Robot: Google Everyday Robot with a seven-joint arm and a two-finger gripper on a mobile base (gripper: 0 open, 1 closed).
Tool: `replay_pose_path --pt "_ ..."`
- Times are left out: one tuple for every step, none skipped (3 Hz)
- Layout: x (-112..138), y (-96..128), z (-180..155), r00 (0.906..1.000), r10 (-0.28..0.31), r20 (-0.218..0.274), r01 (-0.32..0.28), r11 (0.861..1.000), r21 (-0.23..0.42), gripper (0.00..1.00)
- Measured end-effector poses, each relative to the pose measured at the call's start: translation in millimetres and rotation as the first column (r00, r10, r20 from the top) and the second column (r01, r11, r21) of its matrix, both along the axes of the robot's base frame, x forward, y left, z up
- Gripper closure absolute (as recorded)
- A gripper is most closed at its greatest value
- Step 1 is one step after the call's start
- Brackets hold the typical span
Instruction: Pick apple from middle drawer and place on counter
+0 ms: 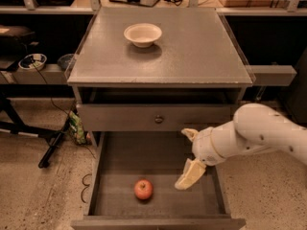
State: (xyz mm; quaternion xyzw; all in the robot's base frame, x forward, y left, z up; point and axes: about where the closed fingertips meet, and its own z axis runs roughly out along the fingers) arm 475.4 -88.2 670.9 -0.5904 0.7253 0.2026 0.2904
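Observation:
The small red apple (pixel 143 189) lies on the bare bottom of the open middle drawer (pixel 117 166), near its front centre. My gripper (pixel 189 158) hangs over the drawer's right half, to the right of the apple and a little above it. Its two pale fingers (pixel 188 176) are spread apart and hold nothing. The white arm comes in from the right. The grey counter (pixel 192 47) tops the cabinet above the drawer.
A cream-white bowl (pixel 143 34) stands on the counter towards the back left. A closed drawer front with a round knob (pixel 159 119) is above the open drawer. Cables and a black stand leg (pixel 53 145) lie on the floor to the left.

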Motion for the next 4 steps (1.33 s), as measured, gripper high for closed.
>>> replay_pose_path --pt "-0.6 13.6 -38.6 0.9992 0.000 -0.039 -0.002 0.999 -0.043 0.00" --pt "11.3 36.1 -78.0 0.9978 -0.016 -0.064 0.009 0.994 -0.105 0.00" --pt "11.1 36.2 -79.7 0.9981 -0.022 -0.057 0.016 0.995 -0.098 0.00" --pt "13.1 36.2 -89.8 0.9985 -0.051 -0.020 0.050 0.997 -0.053 0.00"
